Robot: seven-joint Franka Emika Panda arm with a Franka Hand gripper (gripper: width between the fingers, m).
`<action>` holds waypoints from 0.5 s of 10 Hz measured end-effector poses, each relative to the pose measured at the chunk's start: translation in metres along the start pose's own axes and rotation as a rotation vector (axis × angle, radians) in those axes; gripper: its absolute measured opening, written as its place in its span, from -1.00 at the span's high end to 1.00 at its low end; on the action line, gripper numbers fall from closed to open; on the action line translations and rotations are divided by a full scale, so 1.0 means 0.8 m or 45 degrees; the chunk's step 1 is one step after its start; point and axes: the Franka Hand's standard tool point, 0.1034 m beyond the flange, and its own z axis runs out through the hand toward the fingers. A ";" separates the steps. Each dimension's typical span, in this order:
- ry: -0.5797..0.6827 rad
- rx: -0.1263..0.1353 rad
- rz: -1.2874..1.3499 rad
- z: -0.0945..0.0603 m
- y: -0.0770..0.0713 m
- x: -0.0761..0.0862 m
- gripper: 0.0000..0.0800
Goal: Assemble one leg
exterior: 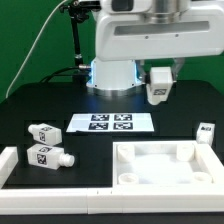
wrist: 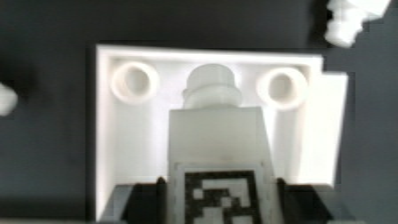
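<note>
My gripper [exterior: 158, 78] is shut on a leg [exterior: 157, 90], a stubby white peg with a black-and-white tag, and holds it in the air above the table, behind the large white square panel [exterior: 165, 172]. In the wrist view the held leg [wrist: 222, 130] points its narrower end toward the panel's edge [wrist: 107, 130], between two round corner holes [wrist: 135, 82] [wrist: 281, 86]. The dark fingers [wrist: 139, 198] flank its tagged body, and the gripper [wrist: 222, 202] is closed on it.
Two more legs [exterior: 42, 132] [exterior: 47, 155] lie at the exterior view's left, and one [exterior: 204, 133] lies at its right, also in the wrist view [wrist: 342, 22]. The marker board [exterior: 112, 123] lies mid-table. A white block [exterior: 8, 165] sits at the front left edge.
</note>
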 end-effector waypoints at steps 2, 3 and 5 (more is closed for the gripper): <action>0.140 -0.006 0.002 0.001 0.002 0.003 0.29; 0.213 -0.011 0.001 0.002 0.003 0.005 0.29; 0.473 -0.021 -0.004 0.009 -0.004 0.033 0.29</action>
